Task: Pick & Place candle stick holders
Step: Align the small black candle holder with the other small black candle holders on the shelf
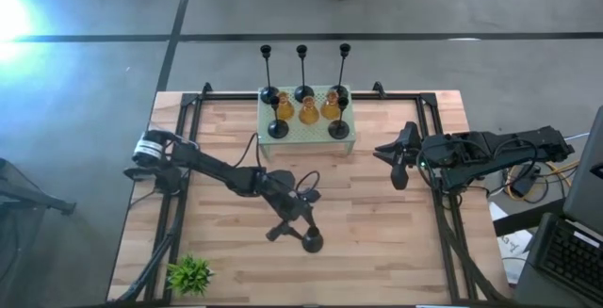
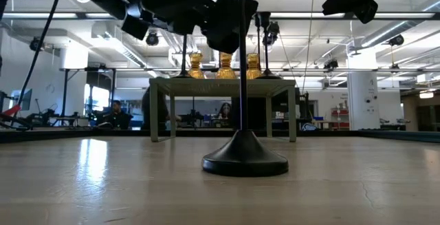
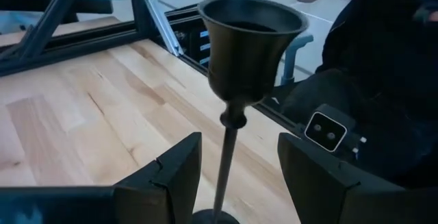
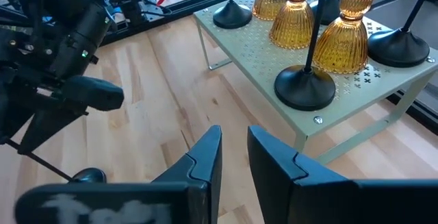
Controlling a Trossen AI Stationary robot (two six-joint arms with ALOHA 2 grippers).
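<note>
Black and slim, the tall candle stick holder (image 3: 236,80) stands on the bare wooden desk (image 1: 396,242), well in front of the mint-green stand (image 1: 306,134). Its long axis runs straight up: round base (image 2: 245,160) flat on the wood, thin stem rising, cup mouth opening to the ceiling.

My left tool (image 3: 236,172) sits around that stem with its fingers (image 3: 174,172) spread wide, one on each side and a clear gap to the metal on both, so I hold nothing. From the overhead camera I think the stem is close to centred between them, but my own arm hides most of it there.

What worries me is how top-heavy and narrow this piece looks for its height. If I move sideways before I am clear of the cup, one finger would catch the stem and tip the whole thing over, and it could roll across the desk. Lifting straight up has its own risk: the cup is wider than the stem, so it could snag on my fingers if they narrow at all.

My right tool (image 4: 233,155) waits off to the side near the stand, fingers a little apart and empty. On the stand I see amber glass holders (image 4: 345,29) and several more black holders (image 4: 304,83) packed close together, so any reach in there risks knocking a neighbour.
</note>
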